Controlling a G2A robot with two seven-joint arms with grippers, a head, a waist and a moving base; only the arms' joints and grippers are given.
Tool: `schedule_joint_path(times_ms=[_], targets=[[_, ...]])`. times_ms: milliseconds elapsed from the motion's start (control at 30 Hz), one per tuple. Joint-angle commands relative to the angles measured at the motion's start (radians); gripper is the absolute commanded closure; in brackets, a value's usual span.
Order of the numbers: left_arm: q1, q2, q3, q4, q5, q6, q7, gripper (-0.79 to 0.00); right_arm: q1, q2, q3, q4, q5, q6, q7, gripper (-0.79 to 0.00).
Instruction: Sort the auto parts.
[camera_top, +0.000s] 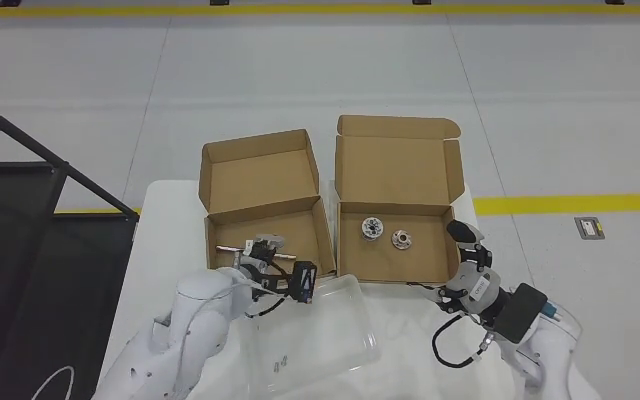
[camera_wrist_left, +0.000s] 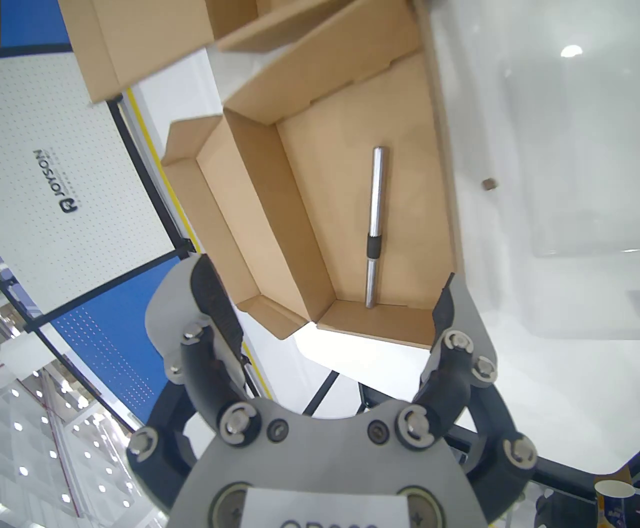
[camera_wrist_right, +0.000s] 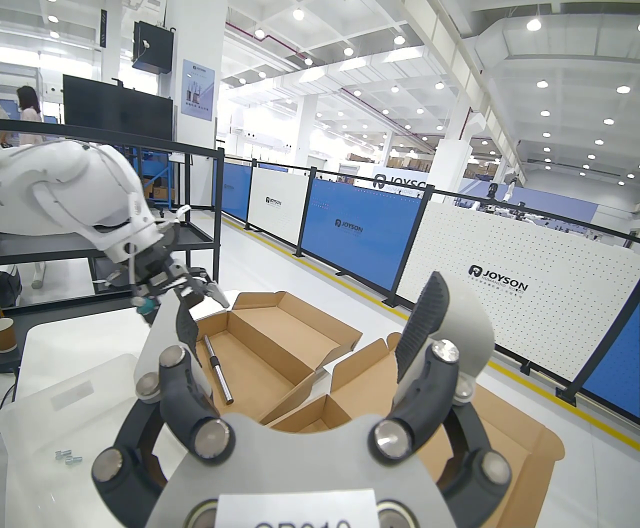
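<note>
The left pincer (camera_wrist_left: 325, 277), jaws apart and empty, hangs over the near end of the left box (camera_wrist_left: 250, 200), where the rod (camera_wrist_left: 374, 225) lies flat. The small screws (camera_top: 280, 363) in the clear tray (camera_top: 335, 325) are probably next, so it should rise clear of the cardboard wall before swinging over.

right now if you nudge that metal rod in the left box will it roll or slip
Likely rolls: the metal rod is a smooth cylinder lying flat on the cardboard box floor. Its polished surface may slip in a grip; the dark band looks grippier.
</note>
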Motion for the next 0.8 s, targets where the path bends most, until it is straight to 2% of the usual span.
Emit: schedule_joint_path(times_ms=[0, 67, 100, 500, 633, 767], targets=[[0.054, 0.016, -0.003, -0.074, -0.049, 0.0, 0.0, -0.785, 0.0, 0.0, 0.0, 0.0, 0.0, 0.0, 0.0, -0.785], [0.093, 0.029, -0.021, -0.113, -0.094, 0.002, -0.002, -0.785, 0.0, 0.0, 0.0, 0.0, 0.0, 0.0, 0.0, -0.785], [0.117, 0.032, -0.049, -0.112, -0.135, 0.034, -0.034, -0.785, 0.0, 0.0, 0.0, 0.0, 0.0, 0.0, 0.0, -0.785], [0.117, 0.032, -0.049, -0.112, -0.135, 0.034, -0.034, -0.785, 0.0, 0.0, 0.0, 0.0, 0.0, 0.0, 0.0, -0.785], [0.127, 0.034, -0.063, -0.063, -0.153, 0.052, 0.065, -0.785, 0.0, 0.0, 0.0, 0.0, 0.0, 0.0, 0.0, -0.785], [0.165, 0.034, -0.036, -0.087, -0.162, 0.031, 0.1, -0.785, 0.0, 0.0, 0.0, 0.0, 0.0, 0.0, 0.0, -0.785]])
